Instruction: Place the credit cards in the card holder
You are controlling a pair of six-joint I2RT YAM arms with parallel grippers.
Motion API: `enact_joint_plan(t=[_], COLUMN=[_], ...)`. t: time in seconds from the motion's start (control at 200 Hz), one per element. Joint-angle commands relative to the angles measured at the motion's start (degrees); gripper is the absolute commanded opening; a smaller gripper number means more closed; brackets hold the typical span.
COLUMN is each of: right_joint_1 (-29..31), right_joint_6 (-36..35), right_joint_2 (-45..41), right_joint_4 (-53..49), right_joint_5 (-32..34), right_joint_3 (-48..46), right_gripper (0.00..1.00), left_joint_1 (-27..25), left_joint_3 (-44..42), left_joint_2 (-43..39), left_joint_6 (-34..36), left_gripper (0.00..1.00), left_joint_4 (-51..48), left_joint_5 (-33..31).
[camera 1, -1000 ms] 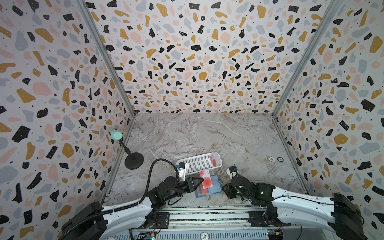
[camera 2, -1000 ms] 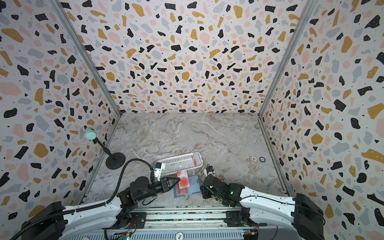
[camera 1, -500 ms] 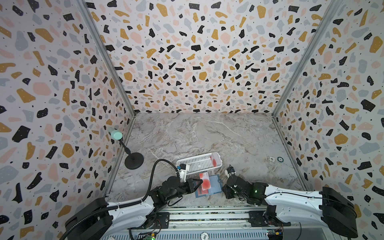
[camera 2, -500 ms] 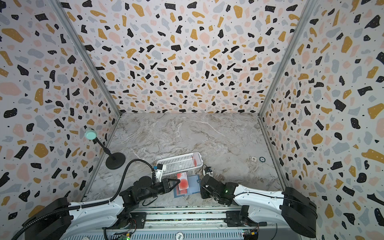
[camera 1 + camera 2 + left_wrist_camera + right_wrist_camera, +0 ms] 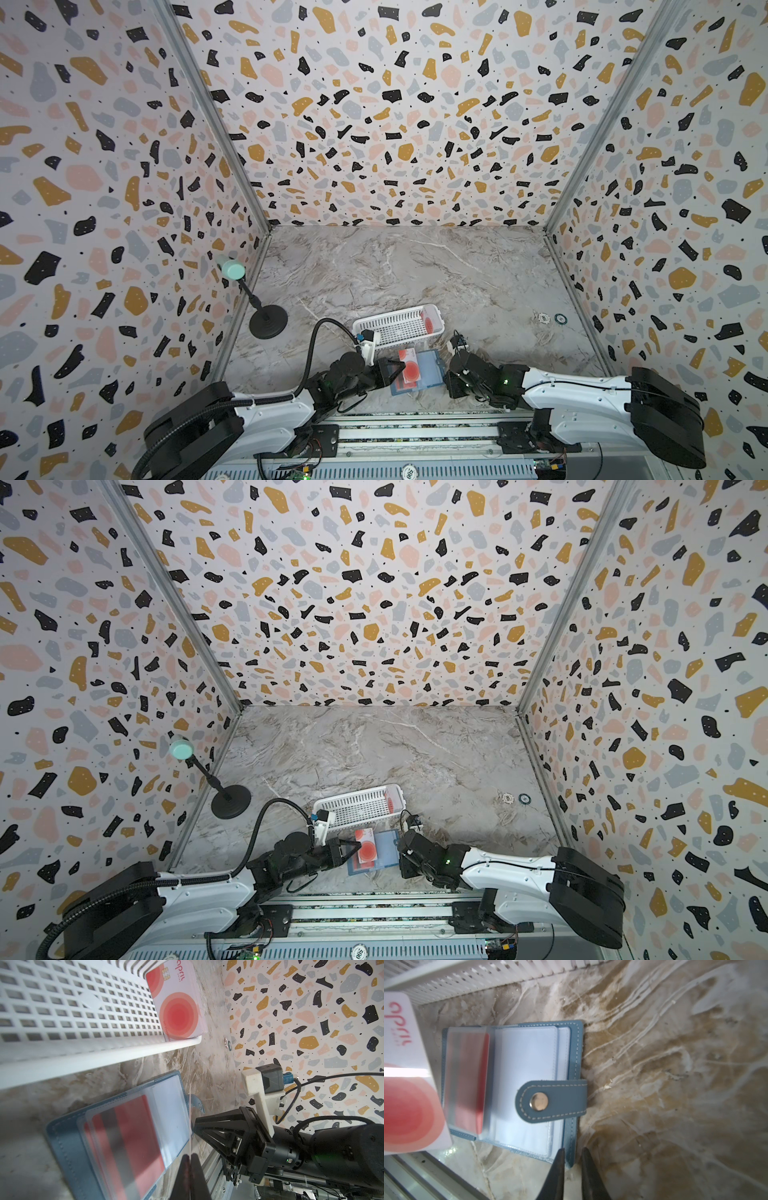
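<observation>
Now a credit card hovers over the open card holder on the bench, clenched in the left fingers (more cards wait in the white basket just behind). The right fingers have come down and narrowed about the holder's cover edge; whether they pinch it cannot be told. That likely steadies the holder for the insertion. One red card already sits in a pocket. Terrazzo-patterned walls enclose the marbled surface.
</observation>
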Motion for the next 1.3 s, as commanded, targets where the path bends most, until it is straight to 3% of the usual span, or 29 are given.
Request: enact_joint_plan(t=[0.0,1.291], right_joint_1=[0.3,0.3], right_joint_6=[-0.7,-0.3], right_joint_2=[0.5,-0.2], right_joint_4=[0.2,1.9], right_joint_5=[0.0,-0.1], right_joint_3=[1.7,-1.0], right_gripper=[0.16,0.14], left_joint_1=[-0.4,-1.4], left_joint_3=[0.8,1.4], left_joint_2=[0.5,6.3], left_joint_6=[0.4,-1.9], left_gripper=[0.0,0.0], left_joint_4=[3.5,3.7], left_joint_5=[-0.1,-1.7])
